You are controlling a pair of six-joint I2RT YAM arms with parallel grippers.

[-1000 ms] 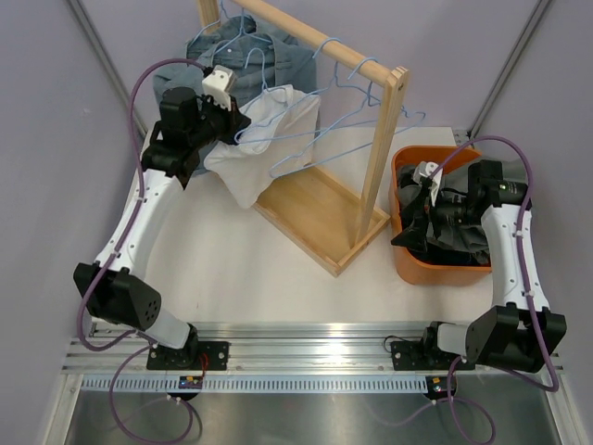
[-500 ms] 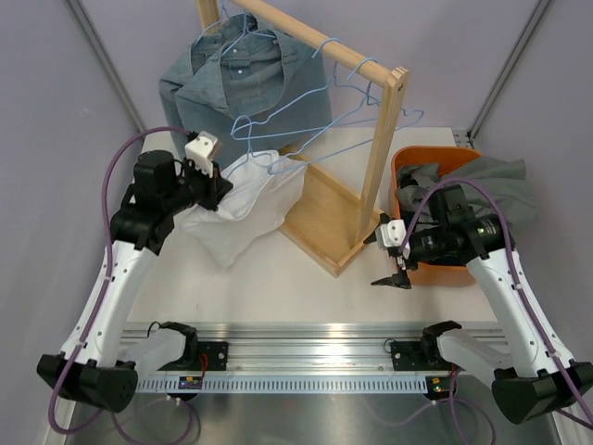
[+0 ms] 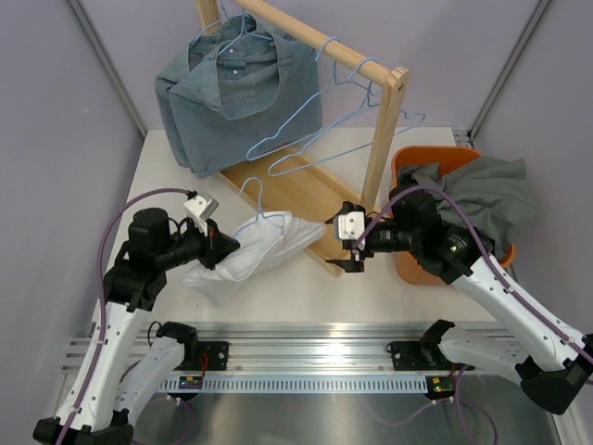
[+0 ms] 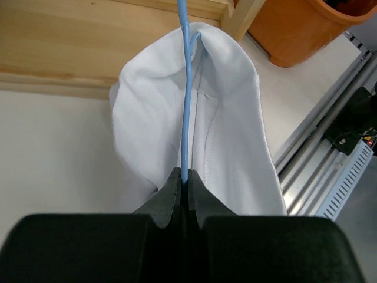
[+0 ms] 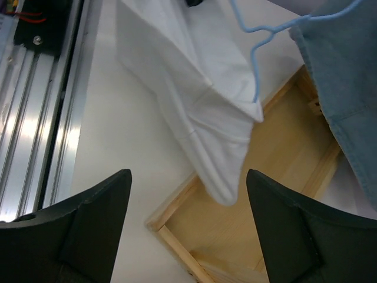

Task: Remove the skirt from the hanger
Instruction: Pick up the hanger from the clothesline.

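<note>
Left pincer (image 4: 184, 177) is closed on the blue hanger (image 4: 186, 88), whose white skirt (image 4: 235, 135) is held above the worktop (image 3: 278, 292) near its front edge, while the right pincer (image 5: 187, 177) stands wide open, empty, just beside it.

- Skirt (image 3: 264, 243) on hanger (image 3: 251, 191): off the rack (image 3: 382, 139), now held above the table (image 3: 278, 289), nearer the front edge.
- Left gripper (image 3: 222, 246): drawn back with it.
- Right gripper (image 3: 345, 257): out of the bin (image 3: 409, 266), now beside the skirt.
</note>
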